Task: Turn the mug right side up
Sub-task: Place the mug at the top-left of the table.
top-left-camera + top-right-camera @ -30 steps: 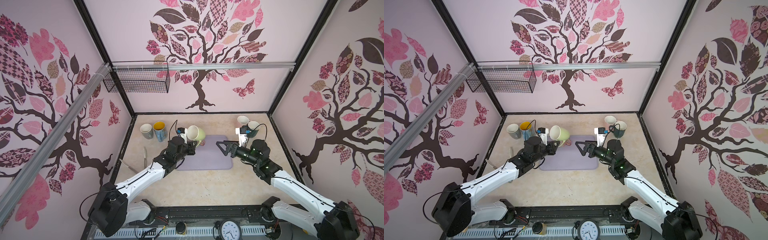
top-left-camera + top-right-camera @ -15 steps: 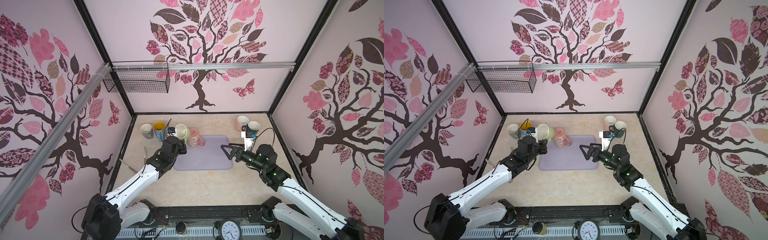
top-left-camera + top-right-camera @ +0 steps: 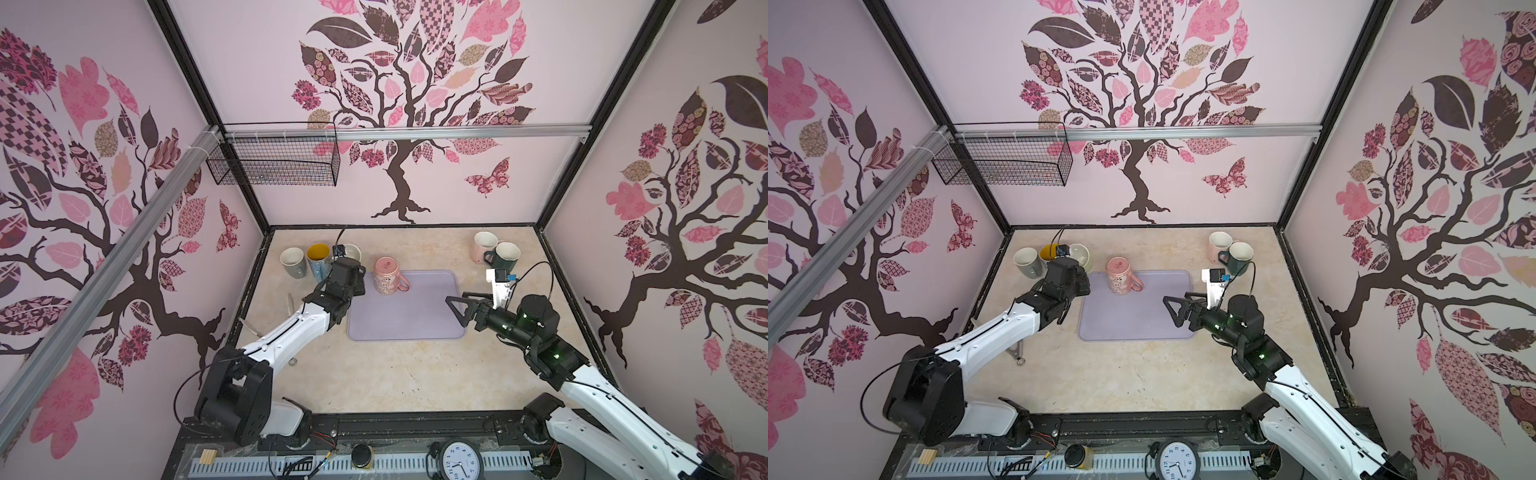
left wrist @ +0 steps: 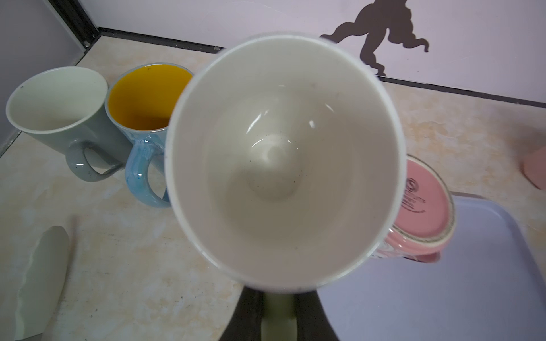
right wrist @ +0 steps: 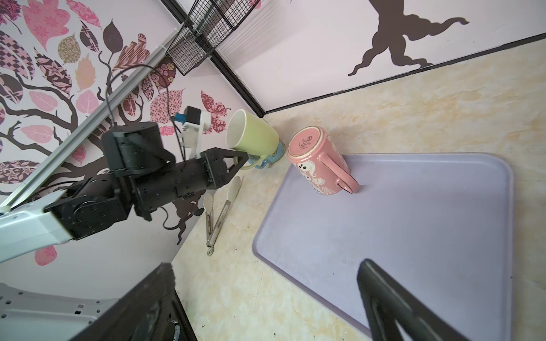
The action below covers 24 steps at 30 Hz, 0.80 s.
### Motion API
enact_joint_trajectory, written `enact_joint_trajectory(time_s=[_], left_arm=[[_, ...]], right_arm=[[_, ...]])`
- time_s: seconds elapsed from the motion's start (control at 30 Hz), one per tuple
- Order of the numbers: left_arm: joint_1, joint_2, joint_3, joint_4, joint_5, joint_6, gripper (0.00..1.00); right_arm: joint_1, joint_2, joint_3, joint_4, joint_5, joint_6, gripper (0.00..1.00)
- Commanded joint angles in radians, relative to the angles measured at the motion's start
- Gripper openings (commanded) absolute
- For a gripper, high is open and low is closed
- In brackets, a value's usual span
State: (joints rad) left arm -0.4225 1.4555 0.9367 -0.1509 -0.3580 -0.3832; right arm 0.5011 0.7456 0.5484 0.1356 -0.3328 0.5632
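A light green mug (image 4: 283, 159) with a white inside is held mouth up by its handle in my left gripper (image 4: 277, 298), which is shut on it. It hangs at the back left beside the blue mug (image 4: 141, 165), and it shows in both top views (image 3: 352, 251) (image 3: 1079, 254) and in the right wrist view (image 5: 251, 134). I cannot tell whether it touches the table. A pink mug (image 3: 384, 276) (image 5: 316, 156) stands upside down on the back left corner of the lilac tray (image 3: 415, 316). My right gripper (image 3: 453, 305) (image 5: 266, 283) hovers open over the tray's right edge with nothing in it.
A grey mug (image 3: 293, 262) and the yellow-lined blue mug (image 3: 318, 257) stand at the back left. A pale pink mug (image 3: 484, 245) and a dark green mug (image 3: 505, 255) stand at the back right. Metal tongs (image 5: 221, 212) lie left of the tray. A wire basket (image 3: 274, 162) hangs at the left of the back wall.
My left arm carried the green mug from above the tray's back edge to the back left, and the mug went from tilted to mouth up. My right arm drew back to the right.
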Motion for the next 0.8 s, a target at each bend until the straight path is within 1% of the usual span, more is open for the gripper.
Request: enact_joint_trajectory(time_s=[0.0,0.13,0.27,0.5,0.6,0.77], left_arm=[[0.018,0.052,0.116,0.105,-0.018,0.04,0.0],[0.026,0.155,0.192,0.089,-0.029,0.07,0.0],[0.06,0.232,0.244,0.087,-0.008,0.058,0.0],[0.104,0.325,0.331,0.057,-0.003,0.076,0.0],[0.124,0.36,0.36,0.053,0.023,0.067,0.0],[0.131,0.421,0.428,0.017,0.03,0.074,0.0]], right_arm=[[0.003,-0.016,-0.013,0.0,-0.018,0.012,1.0],[0.003,-0.002,-0.018,0.007,-0.024,0.019,1.0],[0.002,0.009,-0.022,0.013,-0.032,0.018,1.0],[0.004,0.028,-0.027,0.007,-0.026,-0.007,1.0],[0.004,0.049,-0.022,0.001,-0.026,-0.015,1.0],[0.003,0.065,-0.021,-0.004,-0.026,-0.024,0.99]])
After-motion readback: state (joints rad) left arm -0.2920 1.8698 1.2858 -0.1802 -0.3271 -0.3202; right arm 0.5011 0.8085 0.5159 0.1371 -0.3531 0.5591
